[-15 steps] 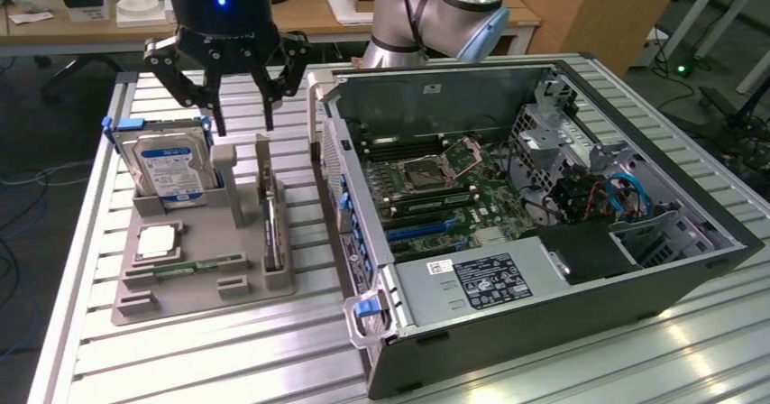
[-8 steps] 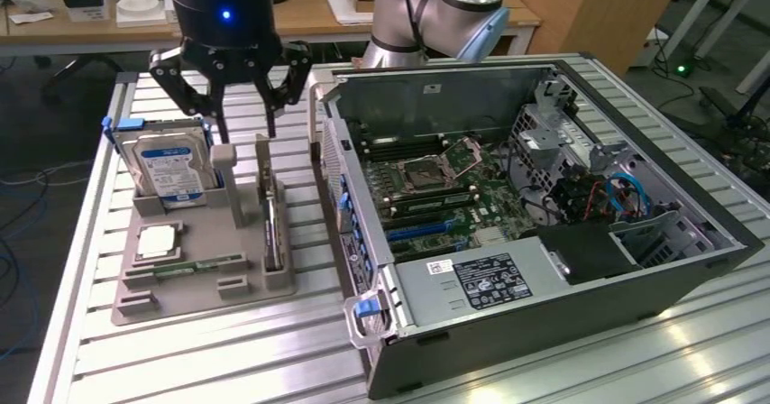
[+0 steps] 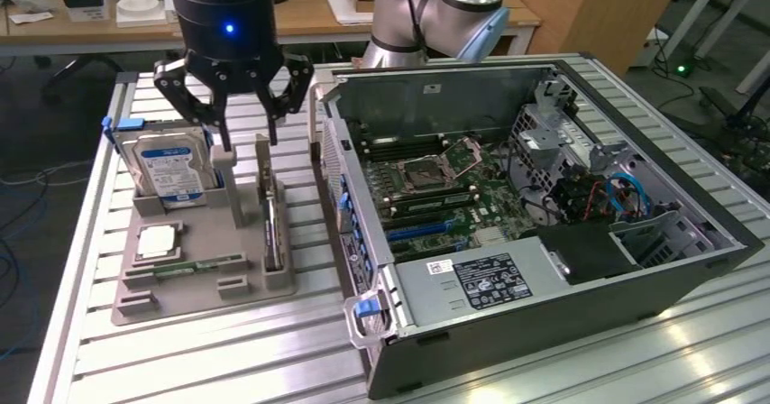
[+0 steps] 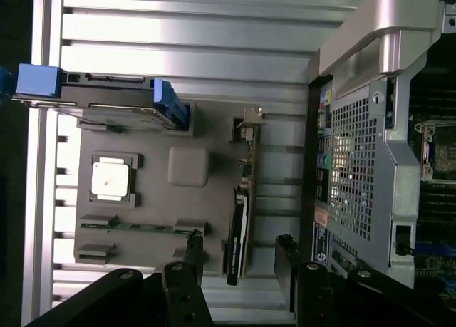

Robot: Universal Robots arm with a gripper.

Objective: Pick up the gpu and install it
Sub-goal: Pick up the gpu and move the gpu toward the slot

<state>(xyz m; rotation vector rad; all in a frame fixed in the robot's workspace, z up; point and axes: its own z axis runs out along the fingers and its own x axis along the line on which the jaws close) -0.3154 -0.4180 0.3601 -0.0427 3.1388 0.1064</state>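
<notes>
In the exterior view, the arm is pointing straight down over the grey tray (image 3: 193,298). Its gripper (image 3: 247,133) is hanging spread and empty above the gpu (image 3: 273,237), which is standing on edge in the tray between the hard drive (image 3: 169,165) and the computer case (image 3: 673,269).

In the wrist view, the gripper (image 4: 239,252) is looking down, its parted fingers (image 4: 194,245) framing one end of the gpu (image 4: 244,177).

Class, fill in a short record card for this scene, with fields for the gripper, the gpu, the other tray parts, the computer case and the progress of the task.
gripper: open, over the gray tray, holding nothing
gpu: standing on edge in its tray slot, not gripped
hard drive: upright in the tray
computer case: side open, motherboard showing, on the exterior view's right of the tray
progress: gpu not yet picked up
</notes>
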